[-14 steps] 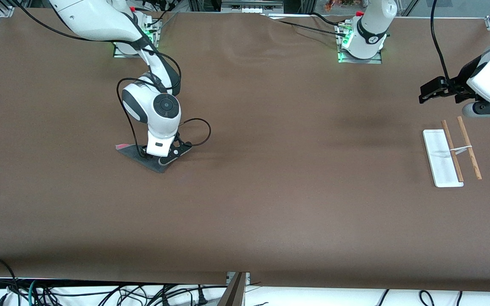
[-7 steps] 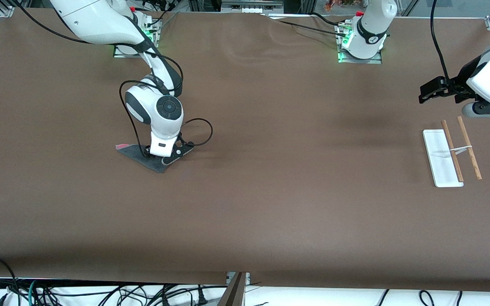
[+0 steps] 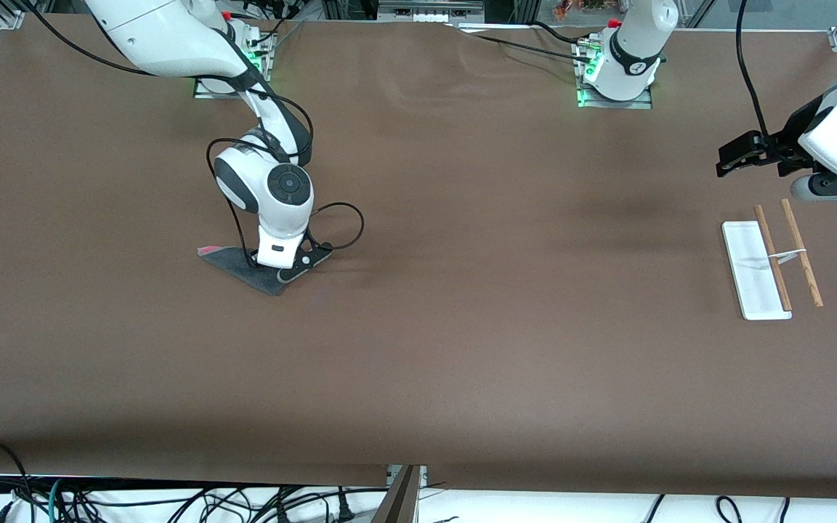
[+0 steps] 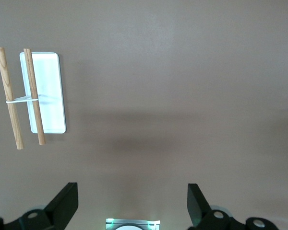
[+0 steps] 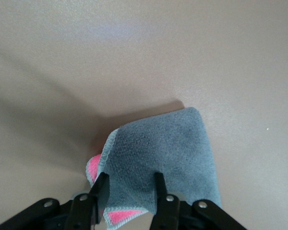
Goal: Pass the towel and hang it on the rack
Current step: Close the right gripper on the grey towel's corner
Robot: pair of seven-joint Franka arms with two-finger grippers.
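The towel (image 3: pixel 233 263) lies on the table toward the right arm's end, dark grey side up, with pink showing at a turned corner (image 5: pixel 93 167). My right gripper (image 3: pixel 282 270) is down on the towel's edge. Its fingers (image 5: pixel 102 186) stand apart on either side of a raised fold of the cloth (image 5: pixel 168 143), with a gap still showing between them, and my right gripper (image 5: pixel 130 184) is closing. The rack (image 3: pixel 749 269) stands toward the left arm's end, white base and two brown rods (image 4: pixel 33 96). My left gripper (image 3: pixel 725 161) hangs open (image 4: pixel 133 201) above the table beside the rack and waits.
The brown table cover (image 3: pixel 506 305) spreads wide between towel and rack. The arm bases (image 3: pixel 615 87) stand along the table's edge farthest from the front camera. Cables (image 3: pixel 338 225) loop beside the right hand.
The right gripper's fingers have drawn closer together around the towel's edge, and the hand has shifted slightly. The left arm has not moved.
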